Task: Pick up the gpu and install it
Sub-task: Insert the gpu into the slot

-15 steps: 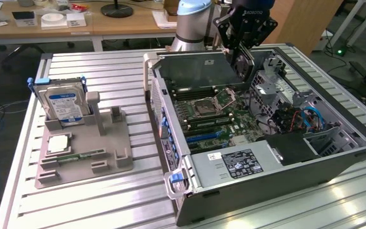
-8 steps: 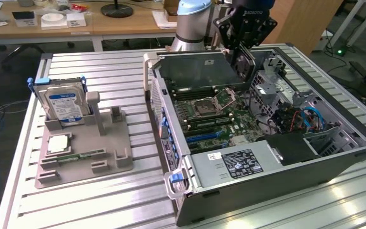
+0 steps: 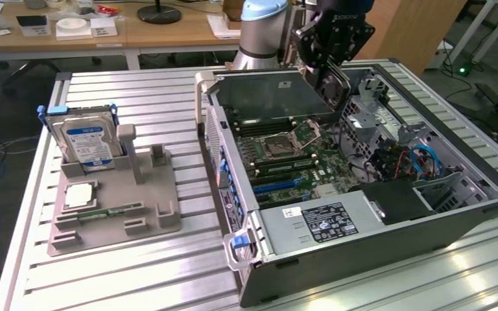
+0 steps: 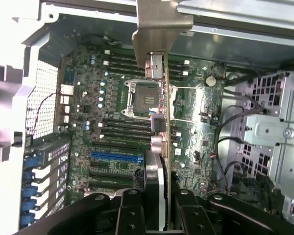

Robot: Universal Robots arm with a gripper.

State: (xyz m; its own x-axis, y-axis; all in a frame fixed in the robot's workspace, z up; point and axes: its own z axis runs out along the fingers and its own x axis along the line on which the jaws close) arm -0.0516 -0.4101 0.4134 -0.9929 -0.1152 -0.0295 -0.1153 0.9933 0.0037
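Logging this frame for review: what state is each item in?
gpu: held edge-on above the motherboard, not seated.
gripper: shut on the gpu.
computer case: open, lying on its side.
hard drive: upright in the grey fixture.
RAM stick: standing on its long edge in the fixture.
CPU chip: flat on the fixture.

The gpu [image 4: 161, 24] hangs over the case [image 3: 362, 259], the hard drive [image 3: 89, 142] standing at the exterior view's left.

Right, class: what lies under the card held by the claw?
The motherboard, with its processor socket and a blue slot. The strip directly beneath the card is hidden by it.
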